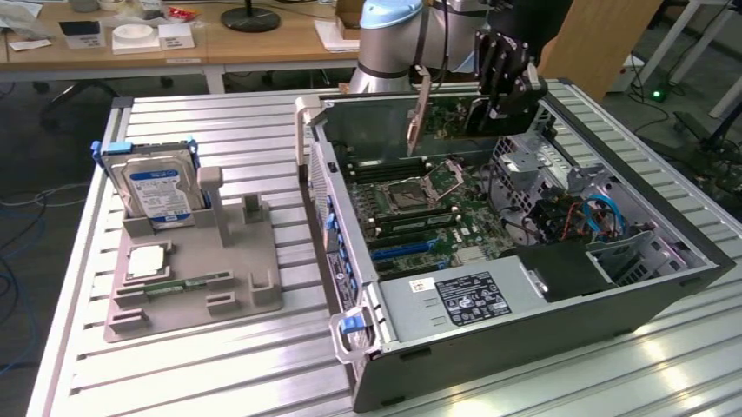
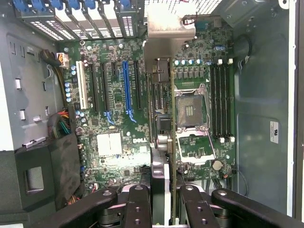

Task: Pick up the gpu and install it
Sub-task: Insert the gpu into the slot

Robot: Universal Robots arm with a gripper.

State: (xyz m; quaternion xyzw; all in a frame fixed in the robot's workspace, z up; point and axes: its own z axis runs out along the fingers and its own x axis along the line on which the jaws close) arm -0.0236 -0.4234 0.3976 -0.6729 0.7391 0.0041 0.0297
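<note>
The tool (image 1: 501, 102) was clamped on the gpu (image 1: 447, 111), its fingers (image 2: 137, 204) pinching the card and holding it on edge in the air over the far end of the open computer case (image 1: 649, 287). The card's lower edge hung clear of the boards below, and its silver bracket (image 1: 418, 109) stood at the end toward the exterior view's left.

At the exterior view's far left, a grey holder (image 1: 221, 261) lay on the slatted worktop (image 1: 232, 365). A hard drive (image 1: 156, 187) stood upright at its far end. A processor chip (image 1: 145, 261) and a memory stick (image 1: 186, 285) lay flat nearer. A strip of bare slats separated the holder from the case's raised left wall.

Inside the case the motherboard (image 1: 406, 217) lay flat and open from above, with the processor socket (image 1: 412, 198) near its middle. The power supply (image 1: 458, 300) filled the near end. At the right, blue and red cables (image 1: 579, 217) crowded the drive bay beside the right wall.

From the wrist view the gpu (image 2: 164, 142) appeared edge-on, hanging between the long blue slot (image 2: 126, 90) and the processor socket (image 2: 190, 111). Its bracket (image 2: 171, 28) pointed toward the case's slotted rear wall. The blue slot and the slots beside it stood open.
</note>
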